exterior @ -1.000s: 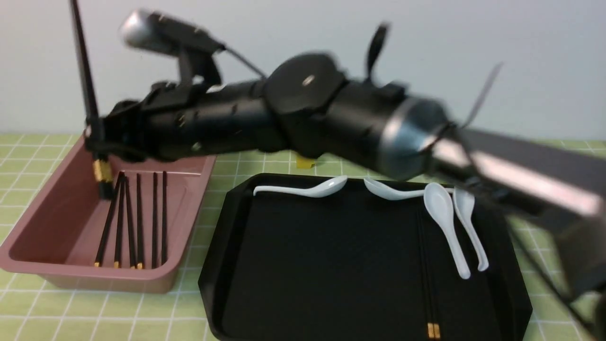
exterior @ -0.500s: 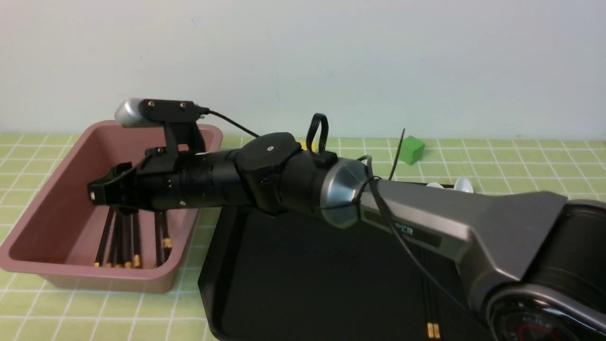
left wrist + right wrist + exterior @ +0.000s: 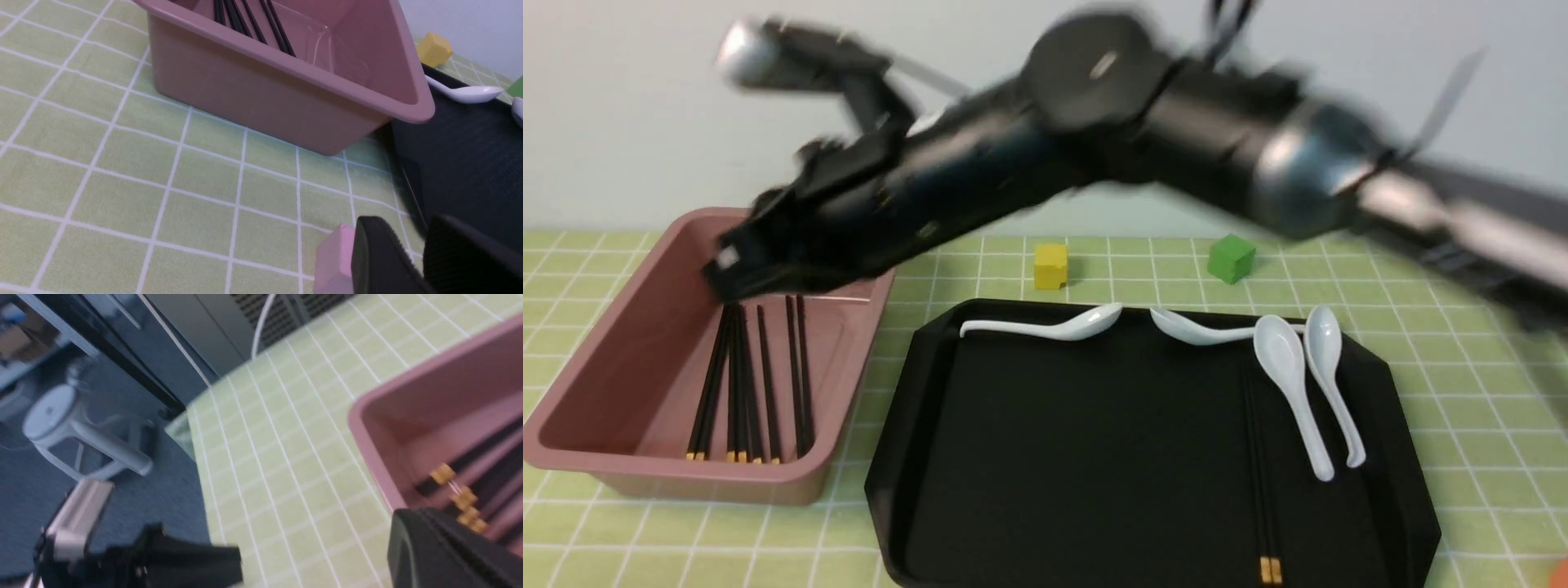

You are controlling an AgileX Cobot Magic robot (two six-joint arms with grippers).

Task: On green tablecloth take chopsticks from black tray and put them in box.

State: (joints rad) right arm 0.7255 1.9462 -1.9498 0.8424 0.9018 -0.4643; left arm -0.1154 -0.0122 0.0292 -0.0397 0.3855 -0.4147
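On my front feed the right arm is a blur reaching in from 3 o'clock toward the box (image 3: pixel 711 486). The box sits at 9 o'clock from the black tray (image 3: pixel 1094 457), and both are on the green tablecloth (image 3: pixel 1462 384). The right gripper (image 3: pixel 729 268) hangs over the box's 12 o'clock end, jaws pressed together. Below it a bundle of chopsticks (image 3: pixel 743 376) lies flat on the box floor, running 12 to 6, gold tips at the 6 o'clock end. One pair of chopsticks (image 3: pixel 1262 490) lies side by side in the tray's 4 o'clock part, gold tips toward 6, near two white spoons (image 3: pixel 1290 392). Two more spoons (image 3: pixel 1054 327) lie along the tray's 12 o'clock rim. At 12 o'clock from that rim a yellow cube (image 3: pixel 1050 265) and a green cube (image 3: pixel 1230 258) stand apart on the cloth. My left wrist feed shows the left gripper (image 3: pixel 414 232) low over the cloth near a corner of the box. Its jaws are a narrow gap apart, and a pink block (image 3: pixel 333 261) sits just beside one finger (image 3: pixel 376 257).
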